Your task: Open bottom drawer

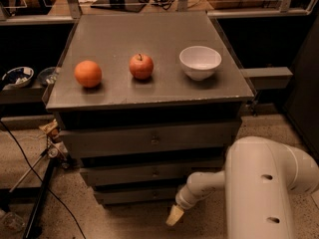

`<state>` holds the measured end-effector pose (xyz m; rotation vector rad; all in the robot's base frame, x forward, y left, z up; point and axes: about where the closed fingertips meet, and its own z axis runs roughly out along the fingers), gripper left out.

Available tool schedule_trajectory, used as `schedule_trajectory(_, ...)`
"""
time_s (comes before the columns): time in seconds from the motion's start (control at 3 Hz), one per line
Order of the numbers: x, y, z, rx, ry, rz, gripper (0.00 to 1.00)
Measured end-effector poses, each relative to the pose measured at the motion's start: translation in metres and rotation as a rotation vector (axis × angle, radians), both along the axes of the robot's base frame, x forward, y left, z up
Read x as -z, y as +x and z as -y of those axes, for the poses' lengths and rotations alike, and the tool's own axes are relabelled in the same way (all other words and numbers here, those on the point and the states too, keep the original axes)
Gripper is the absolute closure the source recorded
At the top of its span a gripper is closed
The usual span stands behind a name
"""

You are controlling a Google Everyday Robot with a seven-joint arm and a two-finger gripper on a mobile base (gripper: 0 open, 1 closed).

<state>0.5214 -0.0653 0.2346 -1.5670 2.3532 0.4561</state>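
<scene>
The grey cabinet (pixel 149 96) stands in the middle of the camera view with three drawers. The bottom drawer (pixel 134 194) is the lowest and slimmest grey front, just above the floor, and it sits flush and closed. I cannot make out its knob. My gripper (pixel 174 216) has a cream-coloured tip at the end of a white forearm (pixel 202 185). It hangs low over the floor, just below and in front of the bottom drawer's right end, apart from the front.
An orange (pixel 88 73), a red apple (pixel 141 66) and a white bowl (pixel 200 61) sit on the cabinet top. The wider middle drawer (pixel 149 173) and top drawer (pixel 149 139) are closed. Black cables (pixel 30 176) and a stand leg lie left. My bulky white arm (pixel 269 193) fills the lower right.
</scene>
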Motion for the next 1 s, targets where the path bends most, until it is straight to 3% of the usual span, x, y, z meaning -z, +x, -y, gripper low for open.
schedule_trajectory(1.0,0.003,0.024,-0.007,0.015,0.043,0.048,0.0)
